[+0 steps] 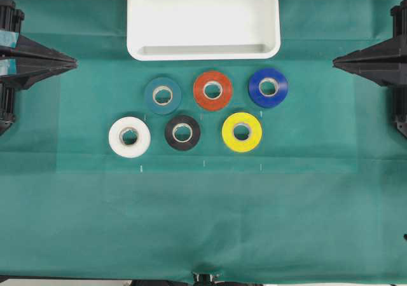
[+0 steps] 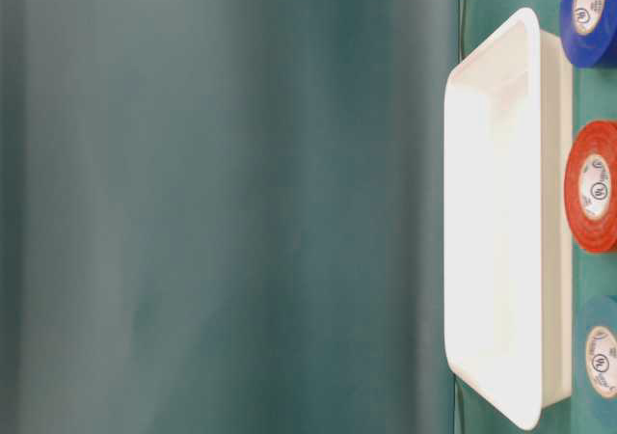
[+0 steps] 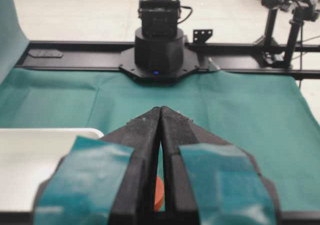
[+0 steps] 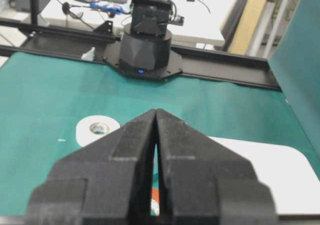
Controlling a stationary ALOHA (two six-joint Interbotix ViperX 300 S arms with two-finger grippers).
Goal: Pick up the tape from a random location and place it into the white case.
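While both end effectors closed, empty: green cloth covers table; desk behind.

White case top cut by overhead edge; table-level left half blurred.
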